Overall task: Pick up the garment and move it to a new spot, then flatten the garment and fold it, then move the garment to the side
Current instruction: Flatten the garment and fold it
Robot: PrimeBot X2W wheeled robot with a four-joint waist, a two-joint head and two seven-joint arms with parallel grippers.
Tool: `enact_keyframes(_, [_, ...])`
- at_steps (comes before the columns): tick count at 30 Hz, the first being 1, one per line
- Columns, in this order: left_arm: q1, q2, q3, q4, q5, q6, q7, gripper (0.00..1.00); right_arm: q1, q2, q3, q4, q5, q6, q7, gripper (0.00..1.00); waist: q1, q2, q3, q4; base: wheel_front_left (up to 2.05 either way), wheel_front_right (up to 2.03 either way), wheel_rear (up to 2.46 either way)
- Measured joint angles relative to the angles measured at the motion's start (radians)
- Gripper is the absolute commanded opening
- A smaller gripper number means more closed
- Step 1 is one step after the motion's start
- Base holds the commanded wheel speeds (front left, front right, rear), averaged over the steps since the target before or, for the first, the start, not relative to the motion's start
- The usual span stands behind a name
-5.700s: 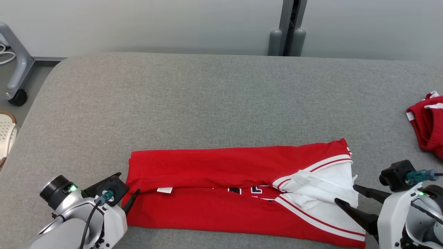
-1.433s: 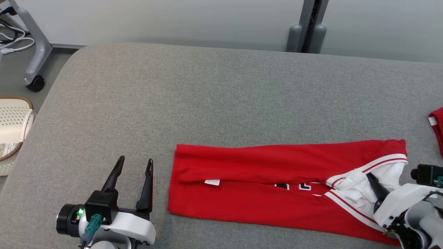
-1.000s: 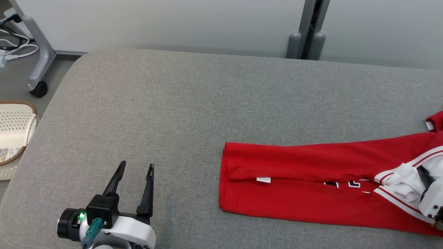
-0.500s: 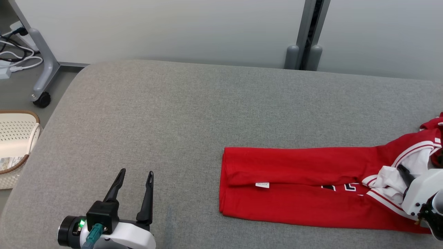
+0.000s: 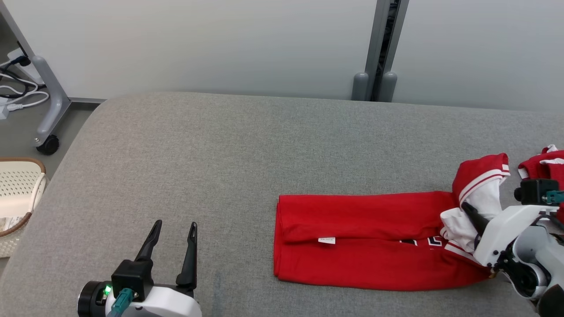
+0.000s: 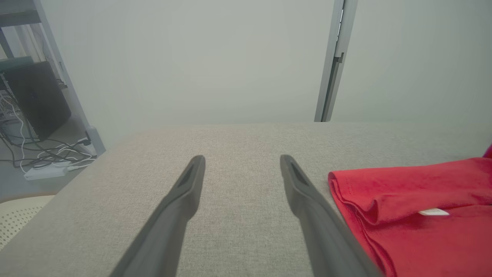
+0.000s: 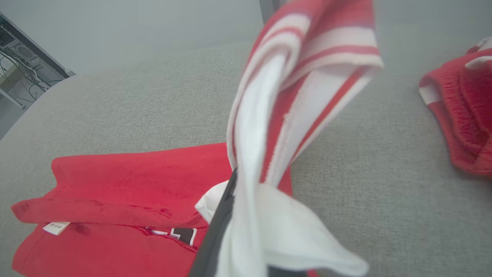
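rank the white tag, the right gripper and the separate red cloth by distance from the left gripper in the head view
1. white tag, on the garment, to the right of the left gripper
2. right gripper, farther right, gripping the garment's end
3. red cloth, far right edge

The right fingers point(image 7: 216, 231) are mostly buried in the white folds of the garment point(image 5: 365, 240), one dark edge showing, and the lifted striped hem point(image 7: 307, 46) is blurred in the right wrist view. The garment's lettering point(image 5: 434, 241) is largely tucked under a fold, its label point(image 5: 326, 240) too small to read. A second red cloth point(image 5: 539, 169) at the right edge of the counter point(image 5: 220, 154) runs out of frame
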Motion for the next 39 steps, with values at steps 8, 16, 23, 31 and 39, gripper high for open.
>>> enact_keyframes(8, [0.002, 0.0, -0.008, 0.011, -0.019, 0.007, 0.0, 1.0, 0.005, 0.06, -0.019, -0.039, 0.008, 0.0, 0.035, 0.0, 0.0, 0.0, -0.013, 0.003, 0.0, 0.0, 0.0])
enact_keyframes(16, [0.013, 0.0, -0.007, 0.017, -0.025, 0.009, 0.0, 1.0, 0.024, 0.149, -0.054, -0.055, 0.011, 0.0, 0.052, 0.0, 0.0, 0.0, -0.029, 0.016, 0.0, 0.0, 0.0])
enact_keyframes(23, [0.03, 0.0, -0.004, 0.021, -0.025, 0.011, 0.0, 1.0, 0.037, 0.222, -0.074, -0.049, 0.009, 0.0, 0.072, 0.0, 0.0, 0.0, -0.033, 0.025, 0.0, 0.0, 0.0])
enact_keyframes(31, [0.029, 0.0, -0.006, 0.029, -0.025, 0.009, 0.0, 1.0, 0.037, 0.302, -0.096, -0.02, -0.002, 0.0, 0.083, 0.0, 0.0, 0.0, -0.038, 0.046, 0.0, 0.0, 0.0])
enact_keyframes(39, [0.029, 0.0, -0.011, 0.03, -0.023, 0.007, 0.0, 1.0, 0.035, 0.354, -0.126, 0.001, 0.012, 0.0, 0.093, 0.0, 0.0, 0.0, -0.025, 0.094, 0.0, 0.0, 0.0])
